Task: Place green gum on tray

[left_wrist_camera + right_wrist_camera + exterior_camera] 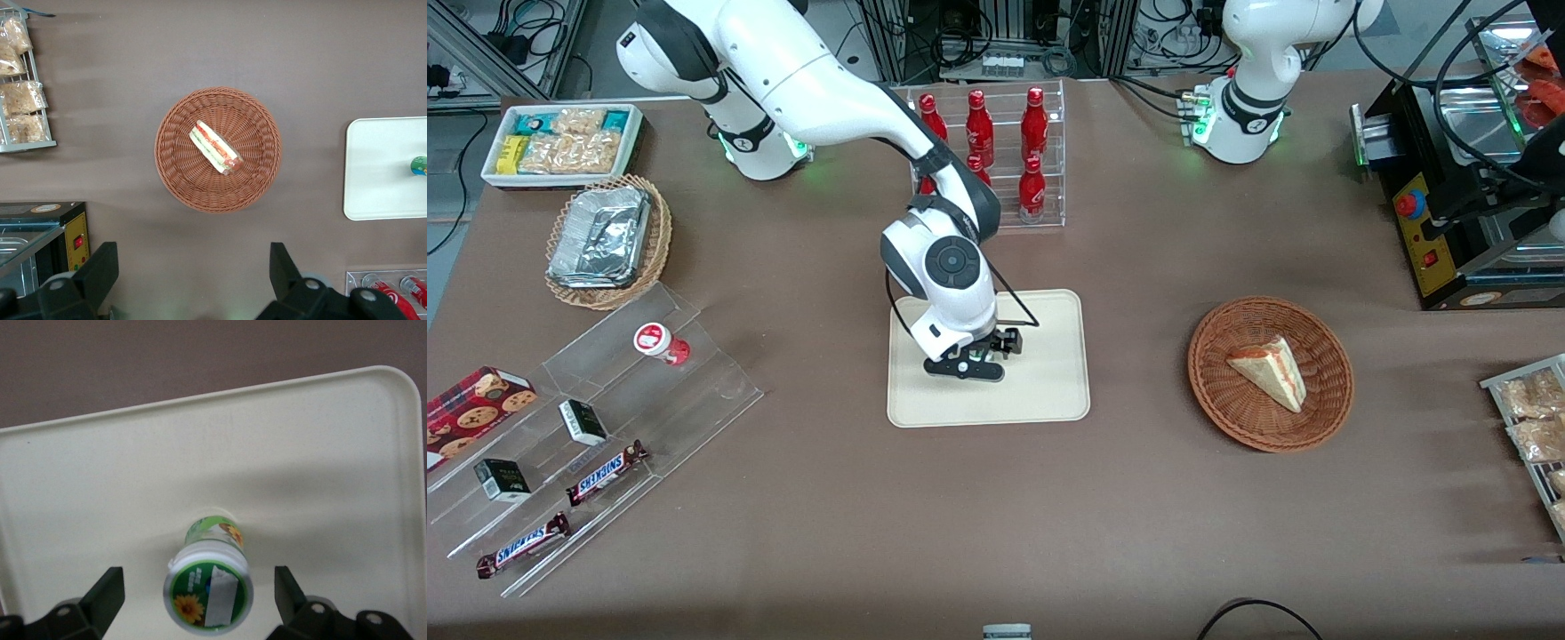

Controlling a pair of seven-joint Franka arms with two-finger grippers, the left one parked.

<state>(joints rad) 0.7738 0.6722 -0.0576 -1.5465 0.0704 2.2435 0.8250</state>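
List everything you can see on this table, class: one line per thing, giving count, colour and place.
green gum: 1, green with white lid, upright on the tray
tray: 1, cream, mid-table
red gum: 1, on the clear stepped stand
Snickers bars: 2, brown, on the stand's nearer steps
small dark boxes: 2, on the stand
cookie box: 1, red, beside the stand
red bottles: at least 5, in a clear rack
brown basket: 1, holding a sandwich wedge
light wicker basket: 1, holding foil containers
white bin: 1, snack packets
gripper: open, above the tray, fingers either side of the gum, not touching
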